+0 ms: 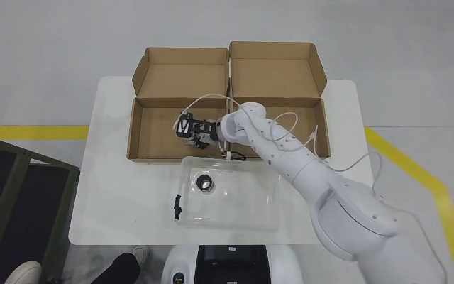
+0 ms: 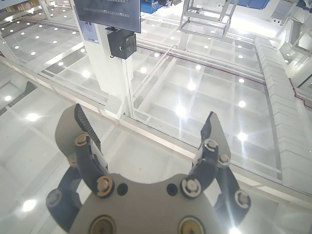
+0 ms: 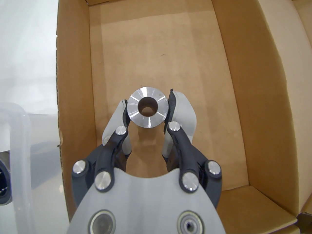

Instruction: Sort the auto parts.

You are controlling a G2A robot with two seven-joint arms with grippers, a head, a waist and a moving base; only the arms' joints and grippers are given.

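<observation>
Apparently early: right gripper [image 3: 147,114] clamps metal bushing [image 3: 157,119] over cardboard box [image 3: 170,49]; left gripper [image 2: 144,109] gapes, unladen; one part [image 1: 205,182] remains in bin [image 1: 269,226].

An industrial hall: the white worktop [image 1: 106,199] stands on a smooth grey floor [image 1: 64,57] marked with a yellow line [image 1: 42,132]. Overhead spreads a high gridded ceiling [image 2: 219,83] dotted with round lamps [image 2: 191,86], with a large screen [image 2: 104,1] mounted on a white pillar [image 2: 107,76] and an aluminium frame rig [image 2: 207,13] nearby.
</observation>
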